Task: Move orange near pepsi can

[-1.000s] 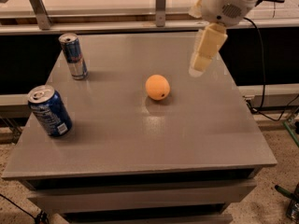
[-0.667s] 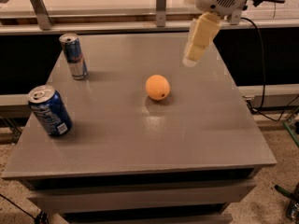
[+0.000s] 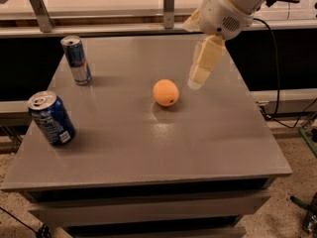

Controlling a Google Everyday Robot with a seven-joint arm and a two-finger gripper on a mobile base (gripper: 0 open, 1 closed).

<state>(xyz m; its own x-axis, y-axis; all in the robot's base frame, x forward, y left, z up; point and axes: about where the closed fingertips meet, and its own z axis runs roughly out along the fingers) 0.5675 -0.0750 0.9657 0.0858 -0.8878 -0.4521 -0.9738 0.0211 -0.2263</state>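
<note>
Beside the smooth round orange (image 3: 165, 92) hangs the blocky cream gripper (image 3: 196, 82).

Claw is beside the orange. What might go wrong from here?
The claw hangs beside the round orange; a glancing descent may send it rolling. The pepsi can stands near an edge of the table, so a released orange might roll off. The slim can behind could be mistaken for the target.

**Cut off / unreadable**

The arm (image 3: 237, 4) is cut by the top edge; its gripper (image 3: 197, 79) is hung over the table (image 3: 148, 152), just right of the orange (image 3: 165, 92). Print on the pepsi can (image 3: 51, 118) cannot be read. A dark object (image 3: 309, 217) at near right is clipped by the edge.
</note>
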